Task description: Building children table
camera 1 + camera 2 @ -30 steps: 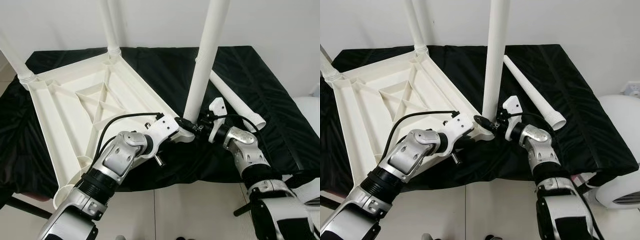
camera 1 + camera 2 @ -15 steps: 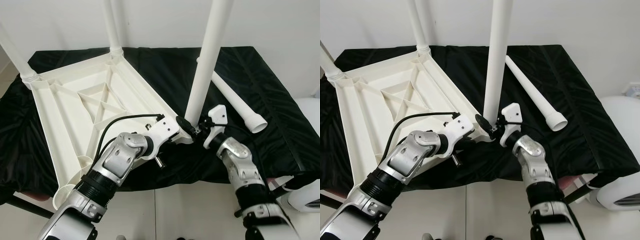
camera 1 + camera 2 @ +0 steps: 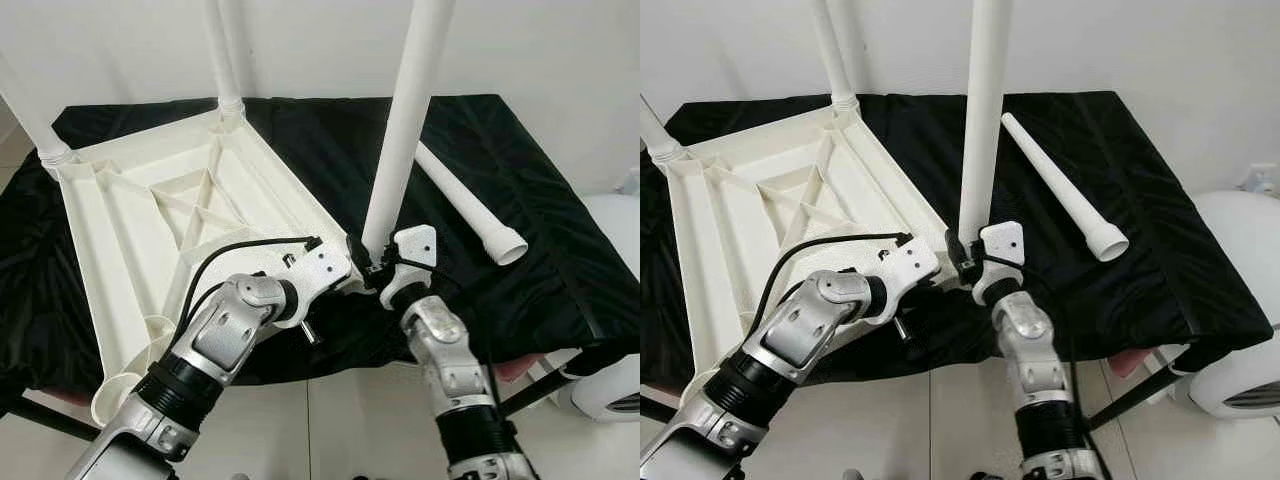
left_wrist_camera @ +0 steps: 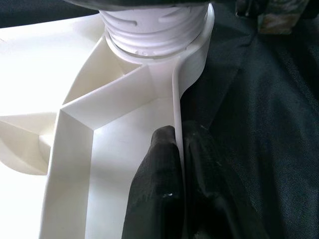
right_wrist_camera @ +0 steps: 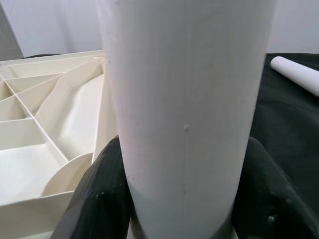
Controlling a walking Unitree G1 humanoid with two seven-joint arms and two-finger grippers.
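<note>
Upright leg blocks the centre; loose leg lies at 3 o'clock; bare black counter beyond it gives room.

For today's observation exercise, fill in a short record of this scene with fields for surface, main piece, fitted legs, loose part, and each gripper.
surface: black cloth-covered table
main piece: white ribbed plastic tabletop, lying upside down
fitted legs: three white tubular legs upright in corner sockets, nearest one
loose part: fourth white leg lying on the cloth
left gripper: shut on the tabletop's rim
right gripper: fingers around the nearest leg's base
</note>
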